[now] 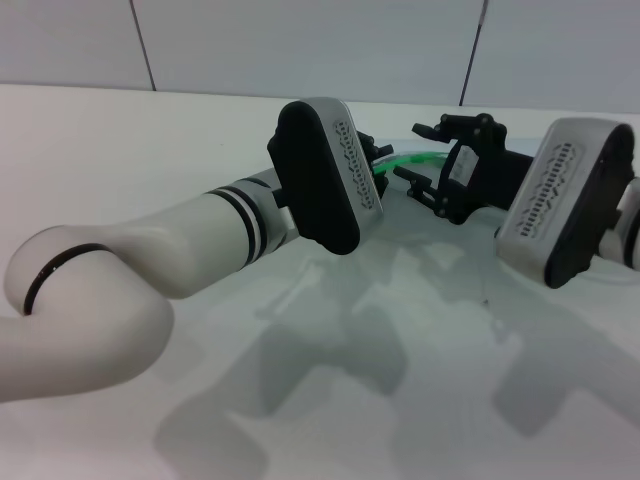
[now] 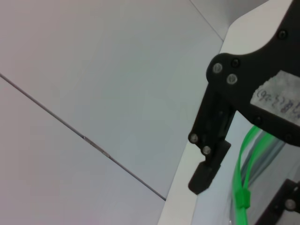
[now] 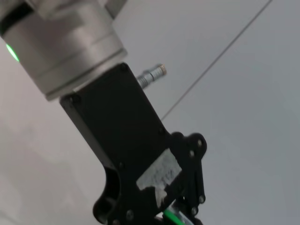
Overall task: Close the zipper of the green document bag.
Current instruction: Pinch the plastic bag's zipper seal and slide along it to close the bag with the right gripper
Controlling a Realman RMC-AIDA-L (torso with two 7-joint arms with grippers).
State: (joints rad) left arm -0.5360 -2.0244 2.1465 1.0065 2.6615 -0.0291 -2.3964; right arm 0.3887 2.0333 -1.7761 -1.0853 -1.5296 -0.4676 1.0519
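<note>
Green zipper [image 2: 243,183]: raised between both hands, slider free.
Right hand [image 1: 425,158]: apart.
Left hand: grip hidden.
Risk: strip buckling.

The zipper [image 1: 408,159] is bright green — a thin strip showing between the two arms, with a small green slider [image 2: 242,198] on it in the left wrist view, just beside the black finger [image 2: 209,165] of the right gripper [image 1: 422,152]. The document bag [image 2: 262,187] beside that strip is translucent grey. The right gripper is black with silver screw heads and carries a white label with dark handwriting. The left gripper [image 3: 180,218] is likewise black with a torn white label — its wrist above is silver-grey with a small green light. Both arms are white with black joint rings, and the wrist housings are white over black, patterned with rows of dark vent slots. The table [image 1: 150,140] is white.
</note>
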